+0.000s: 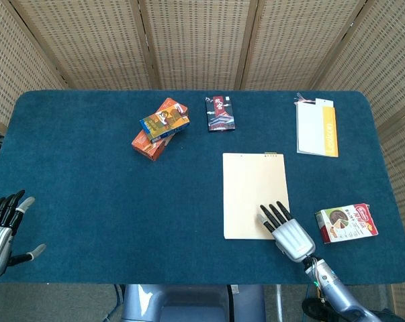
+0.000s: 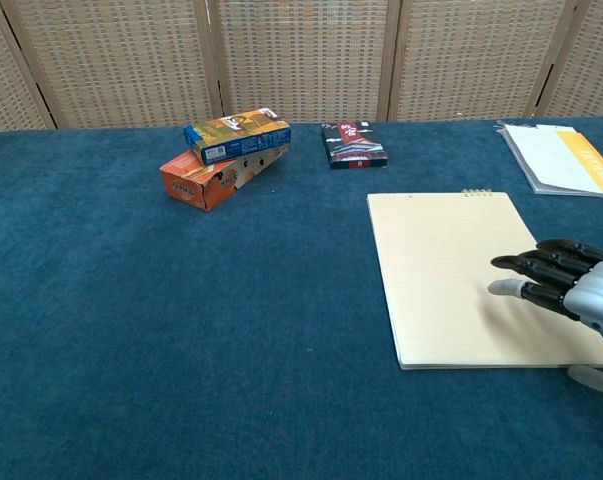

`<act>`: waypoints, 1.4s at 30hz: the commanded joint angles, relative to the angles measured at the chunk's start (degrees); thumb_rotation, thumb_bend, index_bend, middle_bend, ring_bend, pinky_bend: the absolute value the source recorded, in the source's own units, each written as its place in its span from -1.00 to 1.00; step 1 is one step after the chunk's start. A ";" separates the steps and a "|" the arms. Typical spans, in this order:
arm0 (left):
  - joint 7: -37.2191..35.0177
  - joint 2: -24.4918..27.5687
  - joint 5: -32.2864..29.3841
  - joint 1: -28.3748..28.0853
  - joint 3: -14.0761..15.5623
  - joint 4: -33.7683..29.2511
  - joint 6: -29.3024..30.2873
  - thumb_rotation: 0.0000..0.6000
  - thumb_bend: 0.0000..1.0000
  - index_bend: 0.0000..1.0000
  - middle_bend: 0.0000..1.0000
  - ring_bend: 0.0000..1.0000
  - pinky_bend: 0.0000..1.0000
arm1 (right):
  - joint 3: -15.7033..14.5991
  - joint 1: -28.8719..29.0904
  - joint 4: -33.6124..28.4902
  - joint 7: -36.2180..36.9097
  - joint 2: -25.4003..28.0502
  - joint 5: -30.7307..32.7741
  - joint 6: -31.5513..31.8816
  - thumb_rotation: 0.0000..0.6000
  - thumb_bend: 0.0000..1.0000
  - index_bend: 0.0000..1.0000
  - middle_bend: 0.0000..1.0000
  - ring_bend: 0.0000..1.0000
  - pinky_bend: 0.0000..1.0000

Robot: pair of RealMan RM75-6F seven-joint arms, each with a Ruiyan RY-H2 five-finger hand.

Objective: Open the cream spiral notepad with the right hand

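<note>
1. Cream spiral notepad (image 1: 254, 194) lies flat and closed on the blue tabletop (image 1: 88, 194), right of frame centre in the head view; its spiral binding is on the far (upper) edge.
2. Right hand (image 1: 287, 231) sits at the notepad's lower right corner, palm down, fingers (image 1: 275, 216) straight, slightly apart and reaching over the near right part of the cover. It holds nothing.
3. Chest view: right hand (image 2: 571, 290) enters from the right edge of the frame, dark fingers (image 2: 526, 272) pointing left over the notepad (image 2: 461, 270). Cannot tell whether the fingertips touch the cover or float just above it.
4. Left hand (image 1: 1, 231) is at the lower left edge of the head view, fingers spread and empty, well apart from the notepad.
5. Snack packet (image 1: 346, 223) lies just right of the right hand, apart from the notepad.
6. White and orange booklet (image 1: 317, 129) lies in the upper right, beyond the notepad.
7. Dark packet (image 1: 221, 113) is at upper centre; two stacked boxes (image 1: 160, 128) are to its left.
</note>
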 commanded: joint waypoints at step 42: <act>-0.42 0.33 -0.79 -0.25 -0.20 -0.37 -0.47 1.00 -1.00 -1.00 -1.00 -1.00 -1.00 | 4.15 2.94 5.92 1.47 -8.61 4.35 4.28 1.00 0.09 -0.78 -1.00 -1.00 -0.98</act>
